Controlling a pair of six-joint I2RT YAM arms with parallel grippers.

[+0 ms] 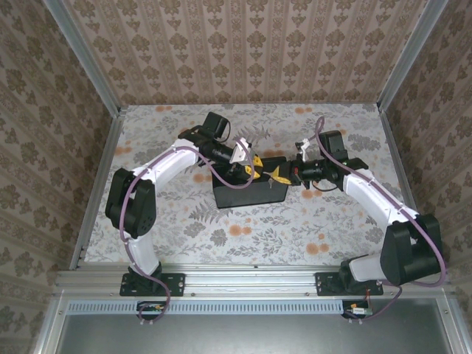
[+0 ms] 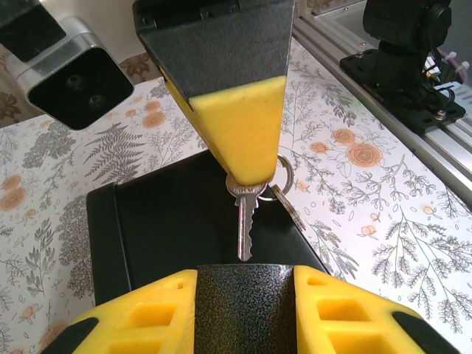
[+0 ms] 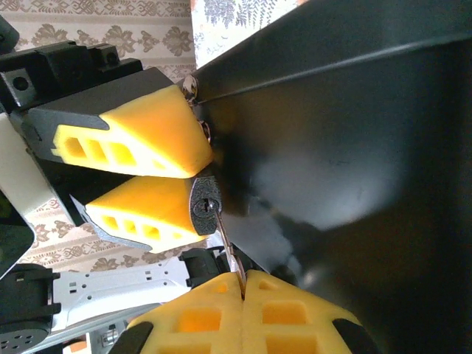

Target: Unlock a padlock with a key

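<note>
Yellow-padded fingers of the left gripper (image 3: 202,190) are clamped on the padlock (image 3: 206,210), a small dark body with its keyway facing the right gripper (image 3: 243,284). The right gripper's pads are pressed together on the bow of the key (image 2: 243,221), and the blade runs from them toward the keyway. Both items are held over the black box (image 2: 162,228), which sits on the floral table cover (image 2: 369,221). A key ring (image 2: 285,171) and a second key (image 2: 289,209) hang beside the gripped bow.

Assessment: the whole blade lies exposed in the left wrist view, so the key appears just outside the keyway, not yet inserted.

Risks:
- The blade approaches the lock at a slant in the right wrist view. Pushing on that line could jam or bend it.
- Turning before full seating would load a thin, flat bow held by soft pads, and the key could slip or twist out.
- Torque could rotate the padlock between the left pads.
- The dangling second key could snag on a finger.

Not determinable: the shackle, which is hidden by the pads, so locked or released cannot be told. In the top external view, the lock is too small to separate from the fingers.
</note>
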